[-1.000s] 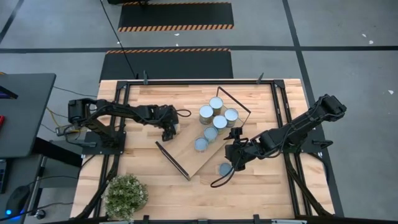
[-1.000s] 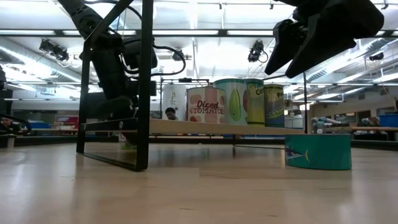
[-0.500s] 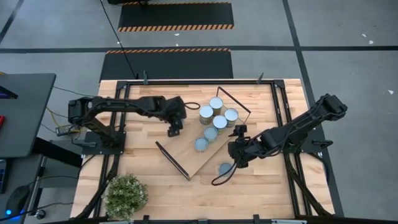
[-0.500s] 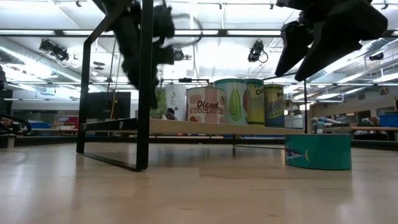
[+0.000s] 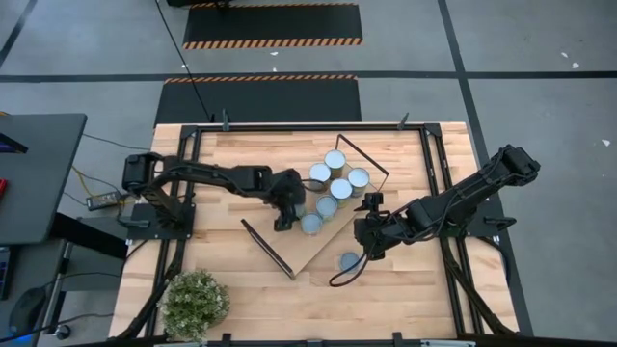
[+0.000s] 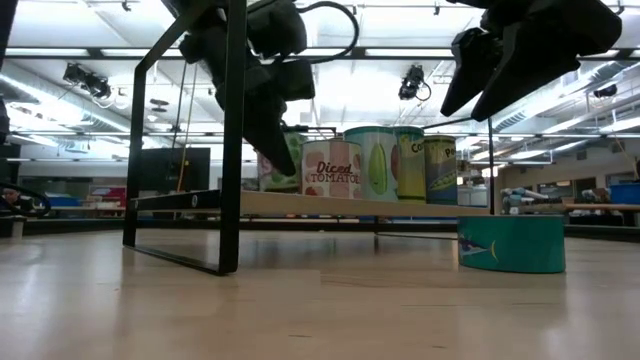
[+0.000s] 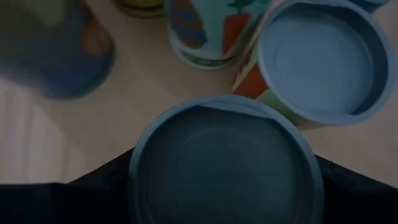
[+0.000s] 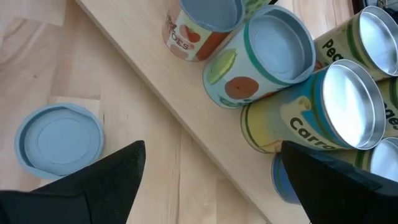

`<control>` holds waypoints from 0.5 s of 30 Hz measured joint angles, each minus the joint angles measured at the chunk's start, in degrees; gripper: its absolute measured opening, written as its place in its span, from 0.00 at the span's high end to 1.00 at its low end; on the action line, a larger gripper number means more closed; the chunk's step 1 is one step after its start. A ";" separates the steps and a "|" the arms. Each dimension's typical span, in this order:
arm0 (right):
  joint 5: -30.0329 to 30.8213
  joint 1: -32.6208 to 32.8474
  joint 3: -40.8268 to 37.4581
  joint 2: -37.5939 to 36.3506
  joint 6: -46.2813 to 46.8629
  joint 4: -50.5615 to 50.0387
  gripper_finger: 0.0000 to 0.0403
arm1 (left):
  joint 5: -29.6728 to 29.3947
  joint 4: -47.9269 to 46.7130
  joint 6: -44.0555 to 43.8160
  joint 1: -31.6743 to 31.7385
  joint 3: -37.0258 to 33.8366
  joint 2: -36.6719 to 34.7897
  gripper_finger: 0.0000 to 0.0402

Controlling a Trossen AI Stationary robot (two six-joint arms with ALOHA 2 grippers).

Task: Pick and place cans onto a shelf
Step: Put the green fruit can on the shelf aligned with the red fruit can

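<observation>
Nearest the front edge, one flat teal can (image 5: 348, 261) sat alone on the tabletop (image 5: 405, 289), just off the shelf's right long edge, and it was the only can still on the table. The right gripper (image 5: 363, 238) hung just beyond it, fingers spread wide and empty, clearly the nearer arm; in the right wrist view that can (image 8: 59, 141) stood upright, lid up, beside one finger instead of between the two, so the coming grasp looked to need a short shift toward the front. Farther in, the shelf (image 5: 289, 236) lay slanted across the table. The left gripper (image 5: 286, 214) sat at the nearest can of the cluster (image 5: 311, 224); whether its fingers were pinching, I couldn't tell. Count: six cans standing on the shelf, one on the table.
</observation>
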 joint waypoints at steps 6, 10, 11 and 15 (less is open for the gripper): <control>0.00 0.00 0.02 -0.02 -0.22 0.08 0.05 | -0.96 2.00 2.27 -1.26 -0.02 0.91 0.26; 0.00 0.00 0.04 -0.02 -0.24 0.35 0.05 | -2.26 2.36 2.92 -1.54 -0.02 0.91 0.24; 0.00 0.00 0.04 -0.02 -0.24 0.39 0.05 | -2.45 2.32 3.15 -1.56 -0.02 0.95 0.23; 0.00 0.00 0.04 -0.02 -0.24 0.42 0.05 | -2.01 2.09 4.15 -1.77 -0.09 2.21 0.22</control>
